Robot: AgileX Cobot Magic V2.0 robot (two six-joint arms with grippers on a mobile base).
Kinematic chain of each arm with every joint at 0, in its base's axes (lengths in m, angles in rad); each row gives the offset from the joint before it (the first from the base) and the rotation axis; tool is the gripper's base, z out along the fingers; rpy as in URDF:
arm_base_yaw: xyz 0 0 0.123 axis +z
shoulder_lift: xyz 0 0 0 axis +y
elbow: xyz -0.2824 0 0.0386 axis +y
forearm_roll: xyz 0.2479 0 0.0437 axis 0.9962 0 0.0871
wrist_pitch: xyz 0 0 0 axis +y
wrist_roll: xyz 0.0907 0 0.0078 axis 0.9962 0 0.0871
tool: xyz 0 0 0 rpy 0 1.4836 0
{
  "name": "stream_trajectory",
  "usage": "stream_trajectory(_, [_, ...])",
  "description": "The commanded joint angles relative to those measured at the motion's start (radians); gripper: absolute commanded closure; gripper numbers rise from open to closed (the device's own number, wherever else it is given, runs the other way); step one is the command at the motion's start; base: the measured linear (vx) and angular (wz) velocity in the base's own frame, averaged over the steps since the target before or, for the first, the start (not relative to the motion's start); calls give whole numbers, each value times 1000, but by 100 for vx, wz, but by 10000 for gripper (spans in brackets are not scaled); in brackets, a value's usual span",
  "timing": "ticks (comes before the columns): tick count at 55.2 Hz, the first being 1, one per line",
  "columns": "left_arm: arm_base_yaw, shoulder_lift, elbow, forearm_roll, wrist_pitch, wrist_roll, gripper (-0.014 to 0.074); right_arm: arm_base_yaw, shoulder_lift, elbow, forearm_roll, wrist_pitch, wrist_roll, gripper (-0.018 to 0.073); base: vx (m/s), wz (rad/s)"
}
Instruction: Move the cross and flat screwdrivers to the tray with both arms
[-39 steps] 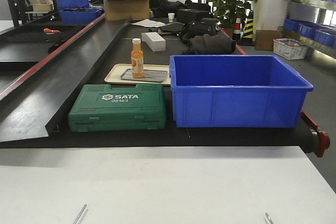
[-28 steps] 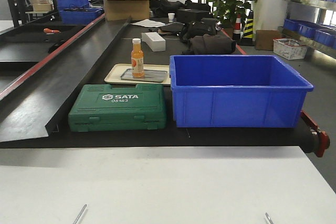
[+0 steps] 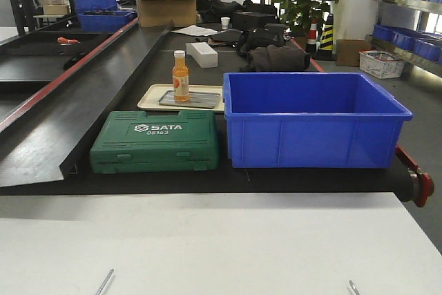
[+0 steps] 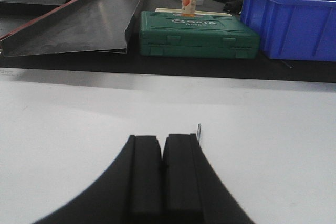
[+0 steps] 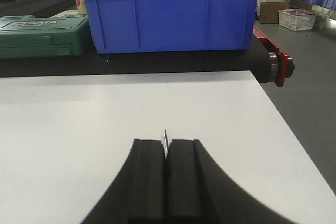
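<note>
"sata 05163" marks the green plastic tool case [image 3: 155, 141] beside the blue plastic bin [image 3: 314, 119]. handles are cut off; the right screwdriver's silver shaft [image 5: 165, 141] lies just beyond the closed right jaws, the left screwdriver's silver shaft [image 4: 199, 132] just beside the shut left jaws, over the white surface [image 3: 221, 240]. nothing has shifted since before

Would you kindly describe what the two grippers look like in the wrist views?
Both look alike. The left gripper has two matte black, blocky fingers with flat, squared tips, widening in a smooth curve toward the camera. The right gripper has the same black, flared pair. No cables, markings or casing show in these views.
</note>
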Motion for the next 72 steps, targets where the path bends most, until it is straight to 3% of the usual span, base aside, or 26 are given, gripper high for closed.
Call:
stream_trajectory(1, [-4,-4,-28,-2,-104,-7,602,-7,-5,8,-10,-83,-3,567,0,0])
stream_trajectory(15, [-4,-4,-30,-2,-271,-16,602,-7,-5,8,-9,-149,-3,567,0,0])
stream_trajectory(27, [-4,-4,-61,-2,-479,-93,598,-7,-5,-19,-10,-417,-3,566,0,0])
stream_trajectory(32, [-4,10,-146,-2,-401,-91,584,-7,8,-109,-9,-358,2,564,0,0])
stream_trajectory(42, [-4,144,-363,-1,-204,-68,514,-7,129,-339,-19,-52,7,558,0,0])
stream_trajectory(52, [-4,347,-445,-1,-107,44,369,-7,304,-411,-40,103,-3,515,0,0])
stream_trajectory(58, [-4,440,-445,-1,-91,100,271,-7,400,-411,-40,112,-3,433,0,0])
stream_trajectory(63, [-4,512,-445,-2,-88,102,210,-7,470,-411,-40,106,-3,335,0,0])
stream_trajectory(72, [-4,622,-445,-3,-69,92,176,-7,584,-411,-28,103,4,147,0,0])
